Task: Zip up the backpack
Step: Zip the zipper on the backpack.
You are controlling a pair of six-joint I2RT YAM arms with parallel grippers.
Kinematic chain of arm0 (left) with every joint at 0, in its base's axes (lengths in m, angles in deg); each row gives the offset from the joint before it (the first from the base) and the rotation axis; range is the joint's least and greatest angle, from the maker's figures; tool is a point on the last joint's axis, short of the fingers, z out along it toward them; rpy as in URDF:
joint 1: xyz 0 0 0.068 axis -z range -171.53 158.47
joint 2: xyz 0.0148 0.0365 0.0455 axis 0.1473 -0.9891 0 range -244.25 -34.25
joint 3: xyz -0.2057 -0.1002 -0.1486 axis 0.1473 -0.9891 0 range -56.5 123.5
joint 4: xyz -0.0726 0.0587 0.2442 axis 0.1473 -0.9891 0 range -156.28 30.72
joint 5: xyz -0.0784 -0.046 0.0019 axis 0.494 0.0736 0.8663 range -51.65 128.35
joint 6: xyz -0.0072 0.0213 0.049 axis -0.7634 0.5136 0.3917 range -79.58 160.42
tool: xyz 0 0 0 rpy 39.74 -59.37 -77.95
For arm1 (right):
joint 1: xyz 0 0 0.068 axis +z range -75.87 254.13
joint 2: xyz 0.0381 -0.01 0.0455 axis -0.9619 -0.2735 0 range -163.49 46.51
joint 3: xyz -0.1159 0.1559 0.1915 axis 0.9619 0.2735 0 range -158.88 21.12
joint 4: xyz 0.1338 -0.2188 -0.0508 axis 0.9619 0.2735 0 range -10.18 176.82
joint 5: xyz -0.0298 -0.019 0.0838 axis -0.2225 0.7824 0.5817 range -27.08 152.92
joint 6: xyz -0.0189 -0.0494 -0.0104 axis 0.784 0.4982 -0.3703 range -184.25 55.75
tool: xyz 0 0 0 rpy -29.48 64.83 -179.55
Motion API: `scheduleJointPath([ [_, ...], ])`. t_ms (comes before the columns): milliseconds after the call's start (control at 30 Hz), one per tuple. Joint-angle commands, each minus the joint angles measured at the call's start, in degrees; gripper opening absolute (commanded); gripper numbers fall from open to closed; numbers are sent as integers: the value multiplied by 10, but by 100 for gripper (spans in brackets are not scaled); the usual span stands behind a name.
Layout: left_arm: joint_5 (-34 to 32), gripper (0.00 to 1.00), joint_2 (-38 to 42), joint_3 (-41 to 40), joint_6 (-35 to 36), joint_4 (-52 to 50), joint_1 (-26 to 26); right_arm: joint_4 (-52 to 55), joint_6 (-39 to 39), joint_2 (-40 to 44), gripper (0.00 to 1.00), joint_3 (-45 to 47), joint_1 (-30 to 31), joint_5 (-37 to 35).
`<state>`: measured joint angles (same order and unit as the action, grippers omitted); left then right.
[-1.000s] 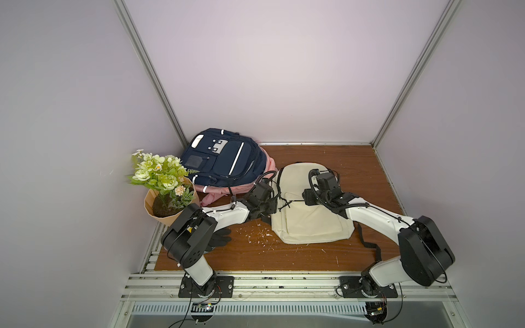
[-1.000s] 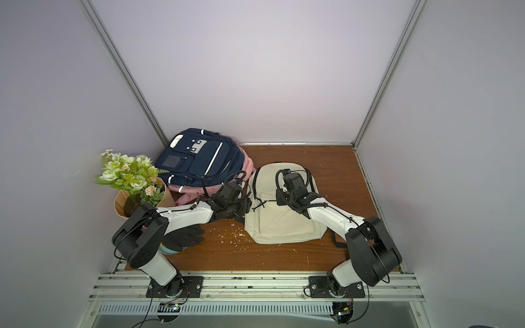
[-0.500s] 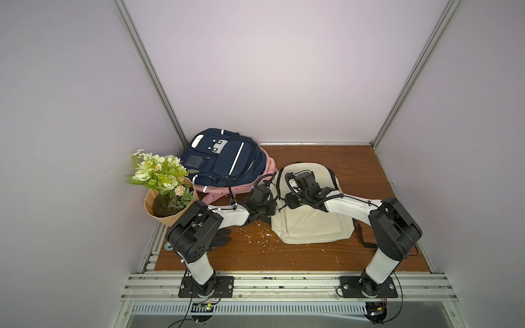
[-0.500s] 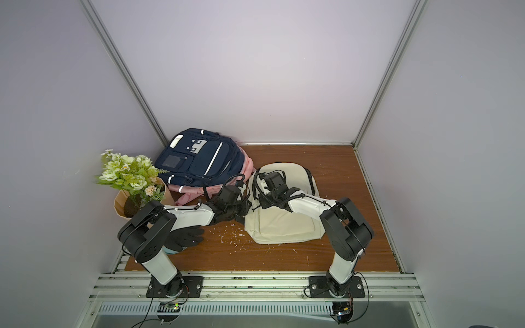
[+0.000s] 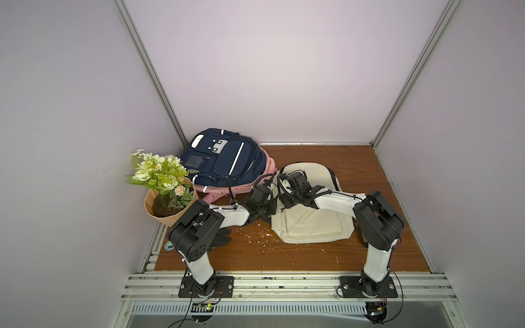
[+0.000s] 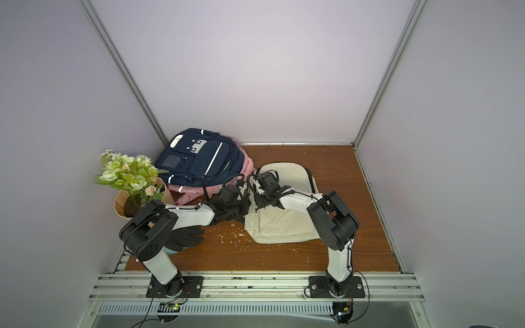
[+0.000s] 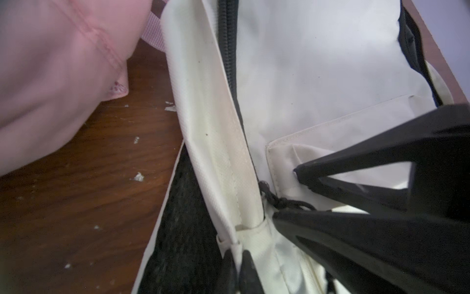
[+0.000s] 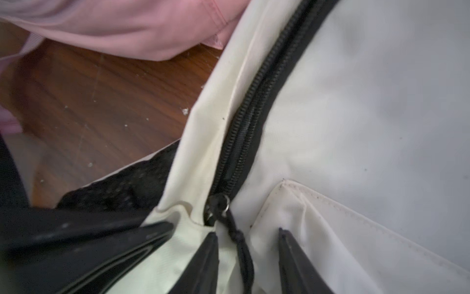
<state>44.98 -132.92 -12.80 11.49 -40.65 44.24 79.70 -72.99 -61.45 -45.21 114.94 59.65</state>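
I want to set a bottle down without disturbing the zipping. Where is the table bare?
Bare: the strip of table between the front rail and the cream backpack; and the back right corner beyond it. Crowded: left side, with flower pot, navy backpack, black glove, plus left gripper and right gripper at the cream backpack's zipper.

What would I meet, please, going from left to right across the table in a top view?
Flowerpot → navy backpack → cream backpack.
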Motion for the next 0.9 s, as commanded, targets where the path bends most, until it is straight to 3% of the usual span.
scheduleJointPath([
  [0,13,0,-16,-8,-1,13,-10,8,10,-17,40,-12,6,-7],
  [367,14,0,-23,-4,-7,14,-11,-8,3,8,10,21,12,-12],
  [633,13,0,-14,-4,4,4,-11,2,-1,58,0,3,12,-36],
  [867,15,0,0,-4,23,4,1,8,-14,69,0,-18,13,-64],
])
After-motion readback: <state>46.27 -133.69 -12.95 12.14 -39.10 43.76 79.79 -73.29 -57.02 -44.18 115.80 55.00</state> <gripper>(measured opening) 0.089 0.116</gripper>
